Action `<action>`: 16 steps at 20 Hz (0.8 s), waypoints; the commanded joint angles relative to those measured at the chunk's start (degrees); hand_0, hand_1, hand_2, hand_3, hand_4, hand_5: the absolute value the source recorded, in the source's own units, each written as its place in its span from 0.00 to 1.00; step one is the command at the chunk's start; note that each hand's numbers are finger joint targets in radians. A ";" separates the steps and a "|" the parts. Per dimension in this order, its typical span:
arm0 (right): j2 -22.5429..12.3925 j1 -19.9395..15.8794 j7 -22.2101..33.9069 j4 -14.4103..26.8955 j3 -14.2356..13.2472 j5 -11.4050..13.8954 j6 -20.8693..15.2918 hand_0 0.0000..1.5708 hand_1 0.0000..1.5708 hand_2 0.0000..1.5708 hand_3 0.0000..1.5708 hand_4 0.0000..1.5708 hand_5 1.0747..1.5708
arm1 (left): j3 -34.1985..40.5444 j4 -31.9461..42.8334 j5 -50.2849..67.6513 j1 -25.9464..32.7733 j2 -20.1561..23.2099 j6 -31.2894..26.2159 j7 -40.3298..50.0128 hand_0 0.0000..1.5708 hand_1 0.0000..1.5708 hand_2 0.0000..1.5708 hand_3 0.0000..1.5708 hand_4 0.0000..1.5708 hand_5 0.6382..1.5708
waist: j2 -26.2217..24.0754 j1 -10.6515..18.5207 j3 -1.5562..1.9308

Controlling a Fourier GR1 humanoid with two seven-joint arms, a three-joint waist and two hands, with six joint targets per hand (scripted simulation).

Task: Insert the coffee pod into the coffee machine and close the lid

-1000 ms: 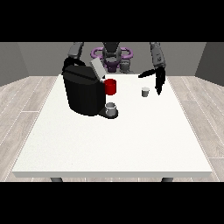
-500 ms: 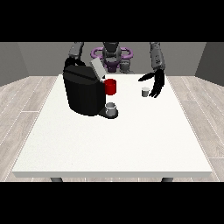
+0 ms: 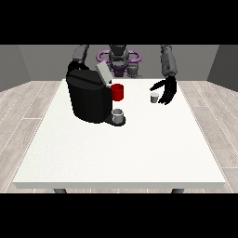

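- A bulky black coffee machine (image 3: pixel 89 98) with rounded, matte sides stands on the far left part of the smooth white table (image 3: pixel 121 153); its flat grey lid (image 3: pixel 103 72) is tilted up and open.
- A red cylindrical part (image 3: pixel 118 92) juts from the machine's front, and directly below it a small grey cup (image 3: pixel 118 115) sits on the machine's dark base.
- The coffee pod (image 3: pixel 154 97), a small pale, stubby cylinder, stands on the table well to the right of the machine; it is not in the machine.
- The hand at the view's right (image 3: pixel 166 90), glossy black, hovers just beside the pod with fingers spread wide and holding nothing; whether a finger touches the pod cannot be told.
- The hand at the view's left is partly hidden behind the machine; its grey arm (image 3: pixel 80 54) and part of the black hand show above the machine's top; its state cannot be told.
- Pale wood-plank flooring (image 3: pixel 28 104) surrounds the table.
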 commanded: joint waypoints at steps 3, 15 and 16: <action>-0.70 -0.48 0.25 0.02 -0.96 -1.68 1.49 0.00 0.00 0.00 0.00 0.33 1.00 | -1.66 2.45 -5.07 -1.47 -2.64 6.41 -0.41 0.44 0.44 0.53 0.38 0.00 1.00 | -0.91 -0.74 0.00; -0.66 -2.64 -1.56 1.51 -1.49 -2.30 0.38 0.00 0.00 0.00 0.00 0.26 1.00 | -0.96 8.84 -10.50 -6.74 1.67 10.14 -4.07 0.57 0.57 0.64 0.49 0.20 1.00 | 2.21 -1.15 0.01; -1.25 -4.33 0.24 2.72 -3.10 -3.59 0.37 0.00 0.00 0.00 0.00 0.25 1.00 | -2.06 8.61 -11.24 -6.54 -0.85 10.04 -2.19 0.62 0.62 0.67 0.51 0.20 1.00 | 1.11 -0.22 0.01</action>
